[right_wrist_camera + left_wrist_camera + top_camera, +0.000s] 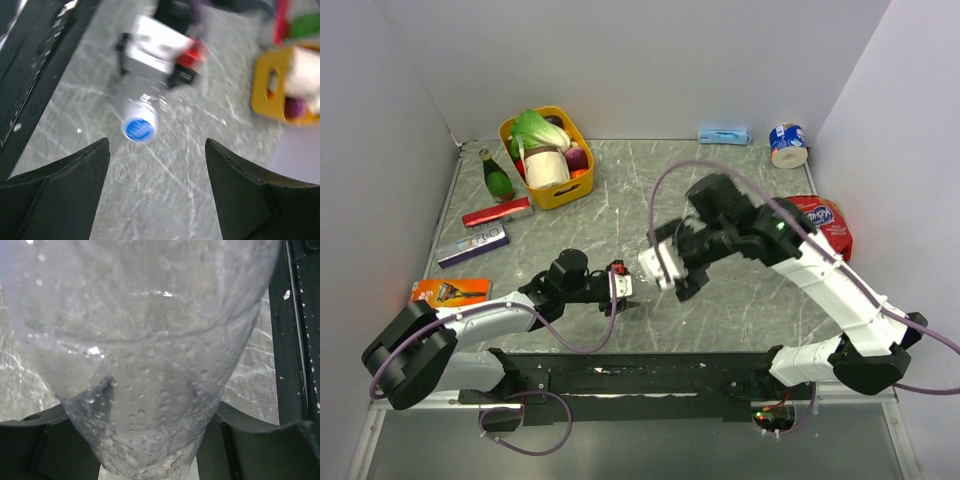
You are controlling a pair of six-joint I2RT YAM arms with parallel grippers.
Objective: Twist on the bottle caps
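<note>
A clear bottle (150, 340) beaded with droplets fills the left wrist view, and my left gripper (145, 415) is shut on its lower part. In the top view that gripper (623, 292) holds it at the table's middle, pointing right. A blue bottle cap (139, 128) sits on the bottle's neck (147, 102), facing my right gripper (156, 145). The right gripper is open, with nothing between its fingers (75, 180), and the cap lies just ahead of them, left of centre. From above, the right gripper (655, 270) hovers close to the right of the left one.
A yellow basket (560, 195) of groceries stands at the back left, with a green glass bottle (497, 177), a red box (497, 212), a purple box (472, 245) and an orange packet (450, 291). A blue-and-white cylinder (787, 145) and a red bag (825, 222) lie at the right.
</note>
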